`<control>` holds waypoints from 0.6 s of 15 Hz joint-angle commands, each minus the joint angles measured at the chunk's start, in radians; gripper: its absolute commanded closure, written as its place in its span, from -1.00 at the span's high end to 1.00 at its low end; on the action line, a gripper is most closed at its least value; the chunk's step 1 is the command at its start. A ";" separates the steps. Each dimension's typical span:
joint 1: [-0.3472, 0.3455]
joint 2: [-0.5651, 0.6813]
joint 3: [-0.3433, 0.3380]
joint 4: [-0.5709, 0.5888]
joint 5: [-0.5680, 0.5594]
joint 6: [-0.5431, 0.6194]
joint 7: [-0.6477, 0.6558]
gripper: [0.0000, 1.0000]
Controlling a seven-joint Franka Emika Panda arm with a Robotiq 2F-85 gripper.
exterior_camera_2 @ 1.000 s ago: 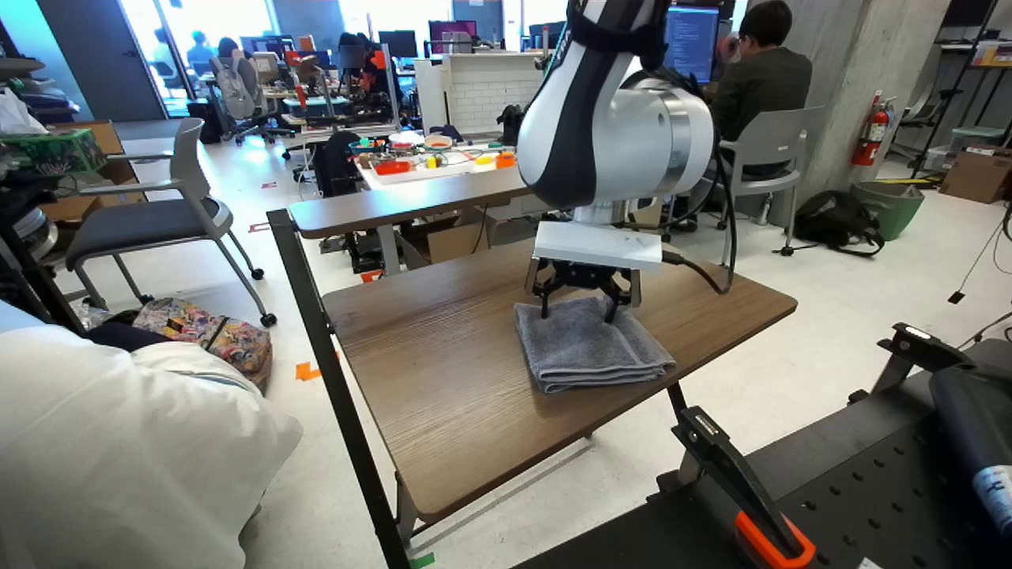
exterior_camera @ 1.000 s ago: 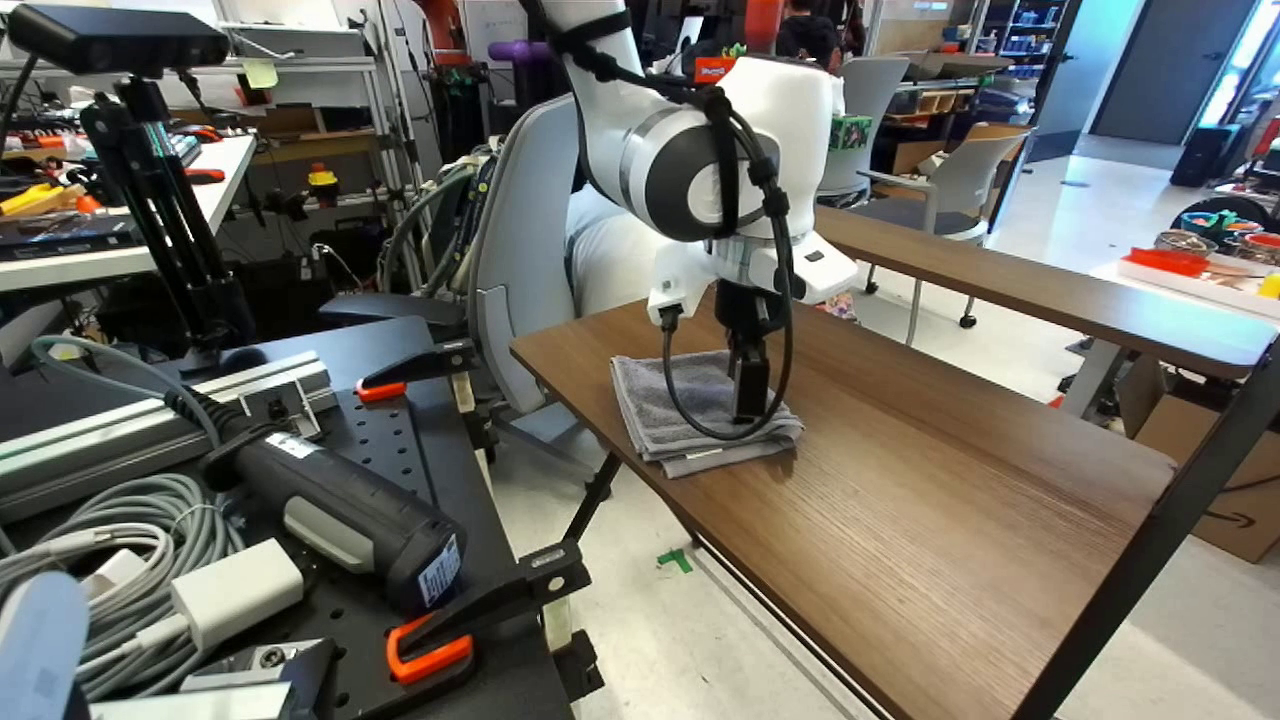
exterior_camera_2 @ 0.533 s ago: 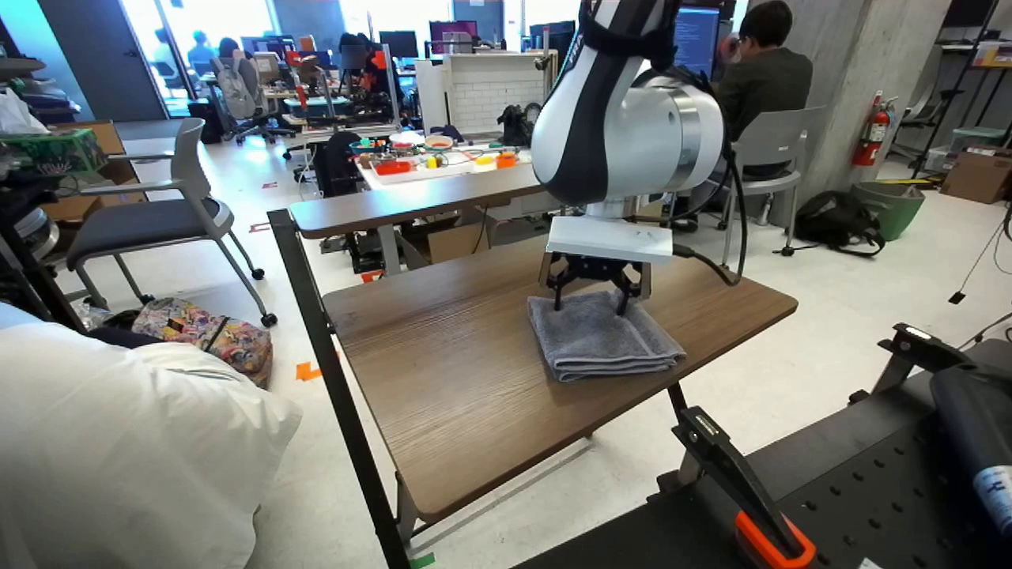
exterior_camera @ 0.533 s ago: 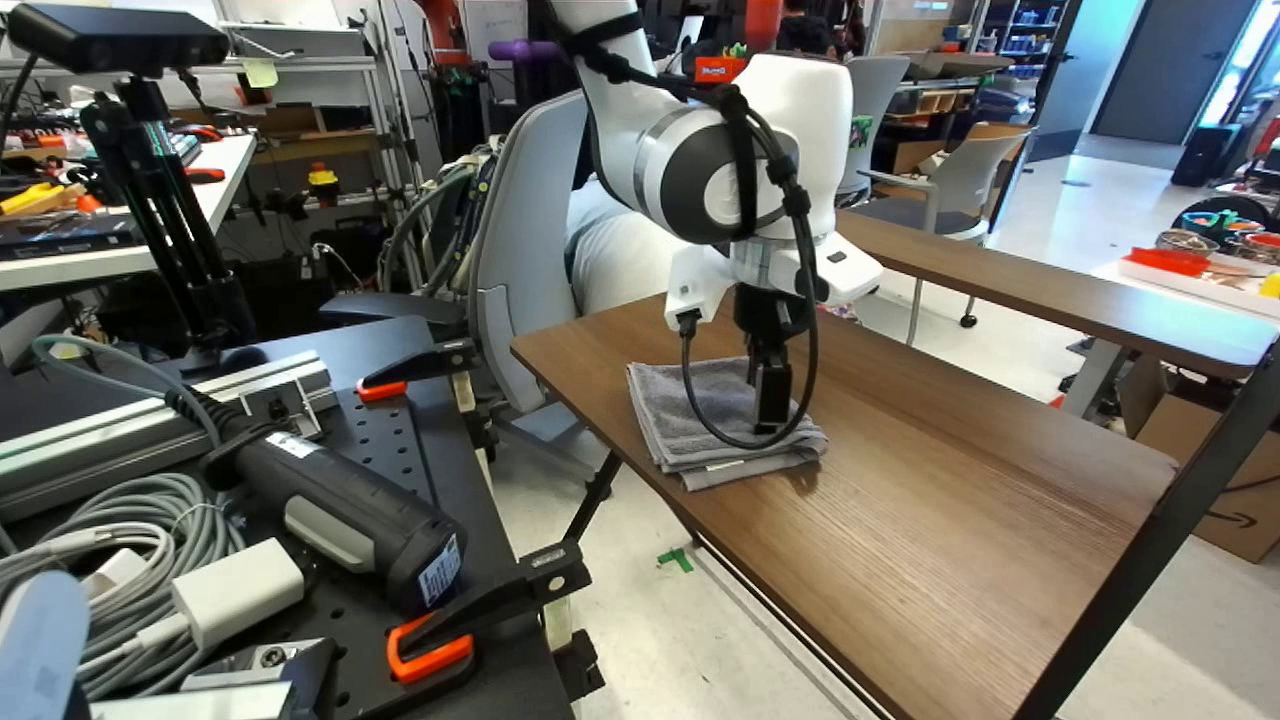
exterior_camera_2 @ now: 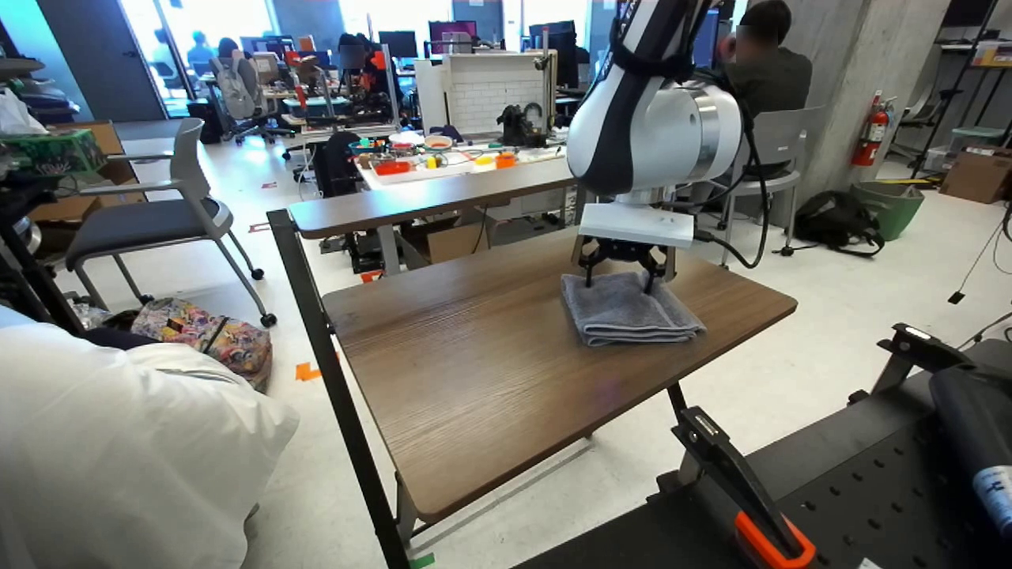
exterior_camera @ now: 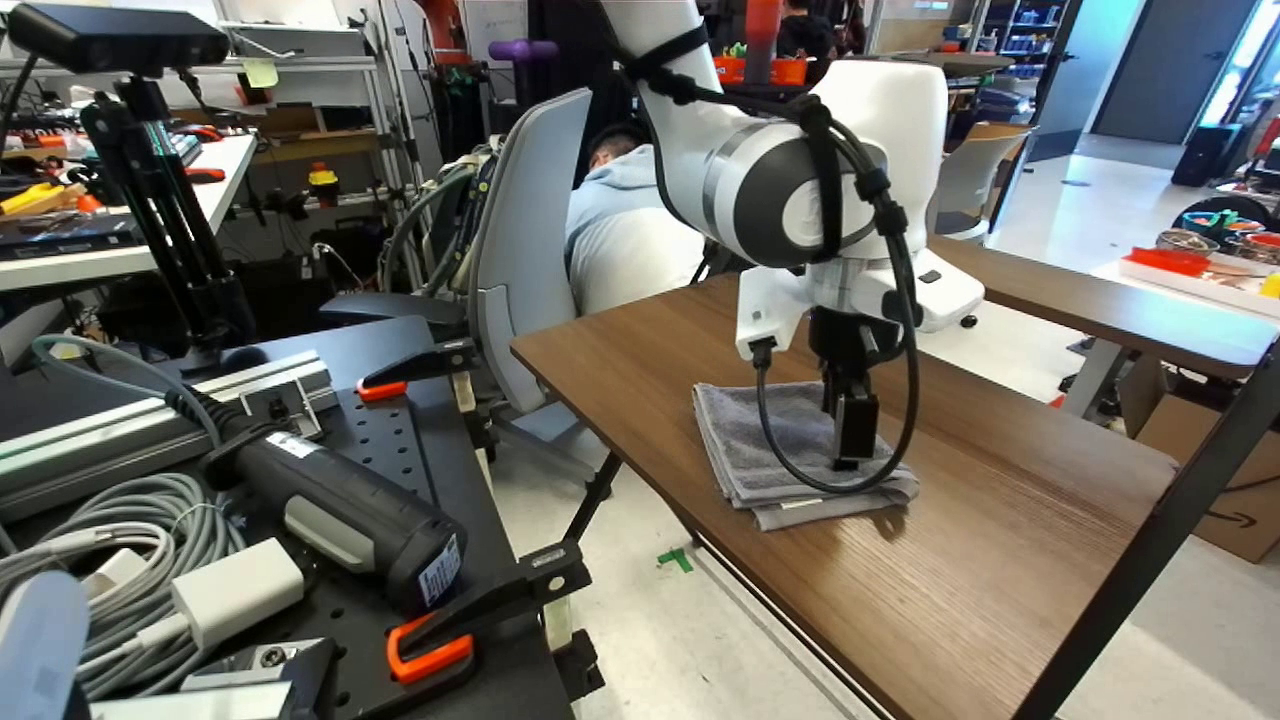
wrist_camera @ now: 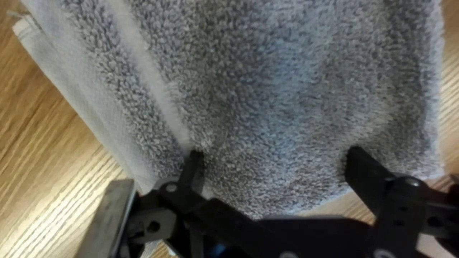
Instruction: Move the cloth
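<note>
The cloth [exterior_camera: 730, 435] is a grey folded towel lying flat on the brown wooden table [exterior_camera: 1010, 550]. It also shows in an exterior view [exterior_camera_2: 632, 320], with its folded layers facing the camera. My gripper [exterior_camera_2: 619, 288] points straight down over the cloth. Its two fingers are spread wide and their tips press on the cloth's top. In the wrist view the gripper [wrist_camera: 275, 152] has its fingertips apart on the cloth [wrist_camera: 272, 82], with flat fabric between them. The cloth's pale stripe runs to the left fingertip. One cloth edge lies under the gripper's body.
A raised shelf [exterior_camera_2: 427, 201] runs along the table's far side, with a black metal post [exterior_camera_2: 332, 379] at its end. A black bench [exterior_camera: 400, 450] with clamps, a handheld tool [exterior_camera: 340, 510] and cables stands beside the table. A person sits on a chair [exterior_camera: 530, 220] near the table's end.
The gripper and the cloth have slid together across the tabletop, rightward in both exterior views. The fingers have stayed spread. The cloth has kept its folded shape.
</note>
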 commanded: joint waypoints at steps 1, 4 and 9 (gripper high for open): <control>-0.041 0.049 -0.007 0.099 0.017 -0.049 0.002 1.00; -0.078 0.051 -0.002 0.133 0.024 -0.078 0.001 1.00; -0.103 -0.018 0.015 0.092 0.021 -0.120 -0.020 1.00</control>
